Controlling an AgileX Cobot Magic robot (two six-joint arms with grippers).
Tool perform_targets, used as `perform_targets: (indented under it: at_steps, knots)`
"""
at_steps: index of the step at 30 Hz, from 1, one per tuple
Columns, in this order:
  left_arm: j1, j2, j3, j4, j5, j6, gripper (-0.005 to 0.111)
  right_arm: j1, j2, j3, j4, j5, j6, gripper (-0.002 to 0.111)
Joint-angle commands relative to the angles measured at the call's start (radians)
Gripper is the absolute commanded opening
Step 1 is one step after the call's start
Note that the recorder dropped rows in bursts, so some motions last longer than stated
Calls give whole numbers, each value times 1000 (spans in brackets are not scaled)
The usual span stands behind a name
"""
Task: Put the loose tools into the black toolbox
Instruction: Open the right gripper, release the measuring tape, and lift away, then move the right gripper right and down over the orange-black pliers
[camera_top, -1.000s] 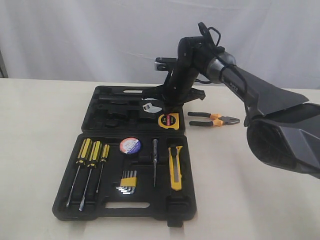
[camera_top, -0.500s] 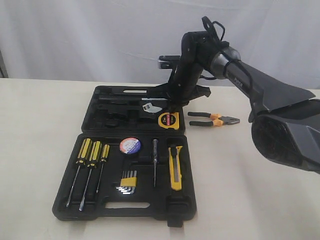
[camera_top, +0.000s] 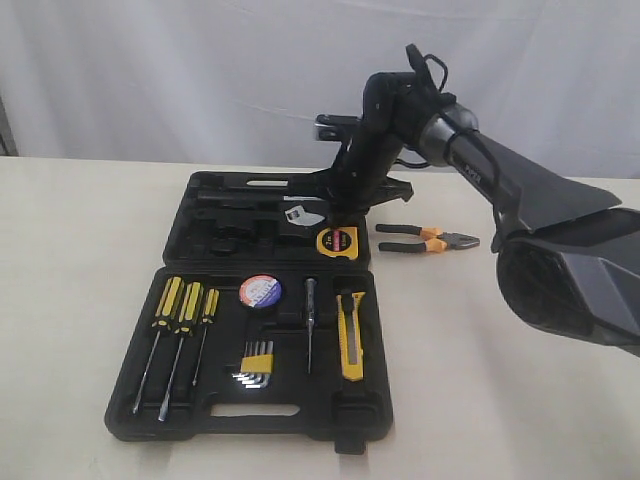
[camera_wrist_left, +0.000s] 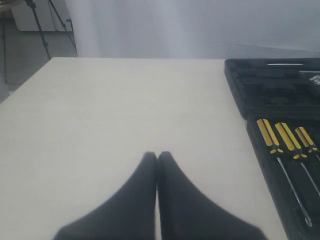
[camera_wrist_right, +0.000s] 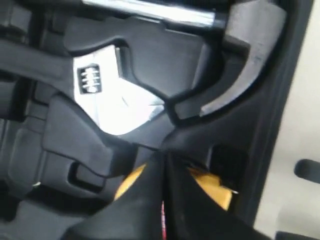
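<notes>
The right gripper (camera_top: 338, 205) hangs over the far half of the black toolbox (camera_top: 130, 400), its 2 fingers pressed together with nothing between them. Straight beneath its tips sits the round yellow tape measure (camera_top: 337, 240), lodged in the corner recess of that half; in the right wrist view its yellow body (camera_wrist_right: 216, 189) shows on both sides of the closed right gripper (camera_wrist_right: 163, 156). Whether the tips touch it cannot be told. Just beside the tips, further into the same half, lies the silver head of an adjustable wrench (camera_top: 299, 215), bright also in the right wrist view (camera_wrist_right: 110, 100).

Outside the case, near the right gripper on the side away from the toolbox, the black-and-orange-handled pliers (camera_top: 430, 240) lie flat on the table (camera_top: 70, 230), apart from the case wall. The other half of the case lies on the side of the tape measure away from the gripper. There the yellow-and-black utility knife (camera_top: 351, 335) rests in its slot and the red, white and blue tape roll (camera_top: 260, 291) in its round recess, with 3 screwdrivers (camera_top: 180, 320) and a hex key set (camera_top: 257, 362) beyond the roll.

The left gripper (camera_wrist_left: 157, 156) is pinched shut and empty above bare table (camera_wrist_left: 125, 100). The toolbox wall (camera_wrist_left: 240, 75) and the screwdrivers (camera_wrist_left: 285, 140) lie well off to one side of it.
</notes>
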Motion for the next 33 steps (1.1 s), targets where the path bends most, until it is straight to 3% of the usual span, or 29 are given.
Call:
perform_targets:
  at_steps: [1, 17, 33]
  knots:
    - [-5, -1, 3, -10, -8, -4, 0, -3, 65, 28, -25, 48, -14, -1]
    - [-5, -1, 3, -10, -8, -4, 0, -26, -121, 28, 0, 48, -17, -1]
    - [-5, -1, 3, -10, -8, -4, 0, -233, -345, 60, 65, 48, -24, -1]
